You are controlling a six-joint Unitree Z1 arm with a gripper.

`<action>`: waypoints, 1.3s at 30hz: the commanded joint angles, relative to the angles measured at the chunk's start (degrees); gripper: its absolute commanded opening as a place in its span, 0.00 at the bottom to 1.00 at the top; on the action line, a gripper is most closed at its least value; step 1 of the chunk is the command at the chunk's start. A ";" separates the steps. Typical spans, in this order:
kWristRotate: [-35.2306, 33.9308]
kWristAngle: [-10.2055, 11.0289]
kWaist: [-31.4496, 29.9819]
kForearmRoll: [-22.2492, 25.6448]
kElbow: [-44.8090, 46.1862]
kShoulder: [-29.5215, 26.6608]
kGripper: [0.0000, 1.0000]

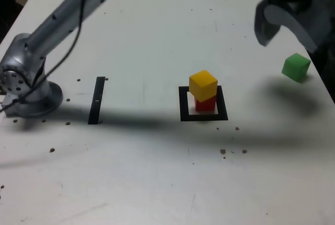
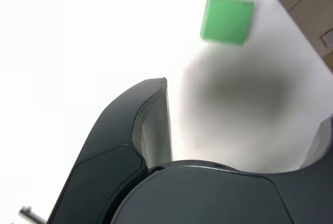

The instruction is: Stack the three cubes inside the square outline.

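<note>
Near edge of the tabletop [image 1: 157, 193]: bare white surface with a few dark specks; wide open room here, nothing to avoid.

Middle band: the square outline [image 1: 182, 104] lies flat, roughly central; the red cube [image 1: 205, 104] sits inside its white centre and the yellow cube [image 1: 203, 84] rests on top, turned a little off square with the red one — two of three stacked, so the remaining step is judged to be the green one. Towards the exterior view's left, a straight black strip [image 1: 96, 100] lies beside the arm's base [image 1: 29, 91], well apart from the stack.

Far right corner region: the green cube [image 1: 296, 67] lies alone near the table's right edge; little margin beyond it, so an approach from above seems safer than a sideways one.

The gripper [image 2: 244, 125] hangs above the table near the green cube, jaws spread wide, holding nothing — its shadow falls just beside the cube.
</note>
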 commanded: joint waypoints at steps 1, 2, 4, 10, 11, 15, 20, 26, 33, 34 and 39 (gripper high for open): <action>1.01 -0.28 0.77 0.86 -3.21 2.08 0.99; 1.43 -0.33 1.08 0.88 -3.95 2.95 0.99; 2.22 -0.35 1.71 0.93 -5.24 4.52 0.99; 3.60 -0.15 3.18 0.95 -8.45 7.96 0.99; 3.64 -0.15 3.35 0.95 -8.70 8.26 0.98; 3.71 -0.20 3.70 0.95 -9.03 9.15 0.97; 3.83 -0.42 3.71 0.94 -9.84 10.75 0.95; 4.37 -0.43 3.71 0.69 -11.64 12.75 0.86; 4.24 -1.54 4.26 0.32 -14.31 14.55 0.77; 3.99 -1.77 4.45 0.27 -14.46 14.69 0.74; 2.88 -2.66 5.24 -0.33 -14.91 15.62 0.49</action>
